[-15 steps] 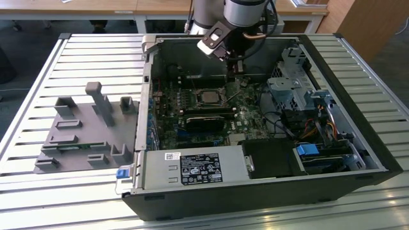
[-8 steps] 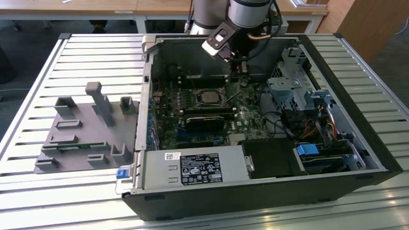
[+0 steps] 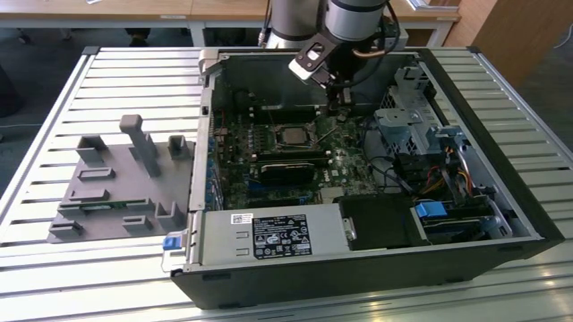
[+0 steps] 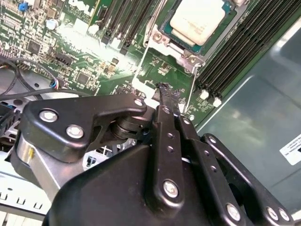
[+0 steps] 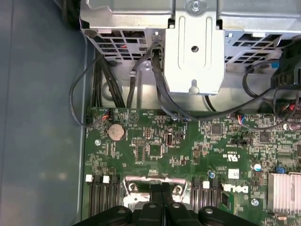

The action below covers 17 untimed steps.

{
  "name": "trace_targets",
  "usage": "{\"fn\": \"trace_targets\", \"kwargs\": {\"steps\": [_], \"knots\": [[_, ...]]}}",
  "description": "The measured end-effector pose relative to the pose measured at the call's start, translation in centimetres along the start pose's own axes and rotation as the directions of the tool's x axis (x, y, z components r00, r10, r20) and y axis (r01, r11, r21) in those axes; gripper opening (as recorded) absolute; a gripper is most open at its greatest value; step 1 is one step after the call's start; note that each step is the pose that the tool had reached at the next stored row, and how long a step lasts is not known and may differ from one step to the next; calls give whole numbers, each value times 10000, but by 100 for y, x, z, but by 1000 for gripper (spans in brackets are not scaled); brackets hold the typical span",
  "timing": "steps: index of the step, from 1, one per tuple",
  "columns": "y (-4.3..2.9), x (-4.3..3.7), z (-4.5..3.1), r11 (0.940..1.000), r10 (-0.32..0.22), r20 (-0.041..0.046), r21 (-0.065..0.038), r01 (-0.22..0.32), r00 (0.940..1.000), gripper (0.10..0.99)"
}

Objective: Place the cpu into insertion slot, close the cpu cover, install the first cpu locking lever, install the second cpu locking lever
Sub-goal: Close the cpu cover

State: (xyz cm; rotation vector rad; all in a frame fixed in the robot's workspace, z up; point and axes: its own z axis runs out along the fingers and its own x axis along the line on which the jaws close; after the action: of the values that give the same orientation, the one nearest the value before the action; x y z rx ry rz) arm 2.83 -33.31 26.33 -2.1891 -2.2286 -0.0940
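The cpu (image 4: 195, 19), a pale square chip, lies in the insertion slot (image 3: 308, 143) on the green board. The silvery cpu cover (image 4: 178, 48) lies flat as a frame around the chip. Two thin wire locking levers (image 4: 192, 89) run out from the frame's corners. My gripper (image 4: 164, 89) points down at the board just beside the cover's edge, its two black fingers (image 4: 165, 141) pressed together with nothing visible between them. In the first wrist view the fingertips (image 5: 162, 190) sit right at the cover's metal end plate (image 5: 153, 180). In the exterior view the gripper (image 3: 337, 115) hangs to the right of the cpu (image 3: 292, 136) and a little behind it.
The open computer case (image 3: 358, 282) lies on a slatted metal table. Memory slots (image 4: 235, 52) flank the socket. A drive cage (image 5: 195, 47) and black cables (image 5: 160, 89) stand close by. A power supply box (image 3: 273, 235) fills the near end. A grey fixture (image 3: 125, 181) sits at the exterior view's left.
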Motion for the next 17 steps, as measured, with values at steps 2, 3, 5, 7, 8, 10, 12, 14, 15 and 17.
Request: {"fn": "trace_targets", "kwargs": {"steps": [2, 3, 5, 7, 8, 10, 12, 14, 15, 17], "knots": [[19, 0, 3, 10000, -2, 1, 1, 2, 10000, 114], [27, 2, 6, 10000, -2, -1, 0, 2, 10000, 114], [43, 5, 9, 10000, -3, -1, 1, 3, 10000, 114], [62, 9, 14, 10000, -2, 0, 1, 2, 10000, 114], [71, 12, 16, 10000, -3, 0, 2, 3, 10000, 114], [88, 19, 22, 10000, -3, 1, 4, 3, 10000, 114], [104, 27, 27, 10000, -3, 1, 5, 3, 10000, 114], [120, 36, 32, 10000, -2, 1, 6, 2, 10000, 114], [129, 41, 34, 10000, -2, 1, 6, 2, 10000, 114], [150, 47, 37, 10000, -1, 2, 8, 1, 10000, 114]]}}
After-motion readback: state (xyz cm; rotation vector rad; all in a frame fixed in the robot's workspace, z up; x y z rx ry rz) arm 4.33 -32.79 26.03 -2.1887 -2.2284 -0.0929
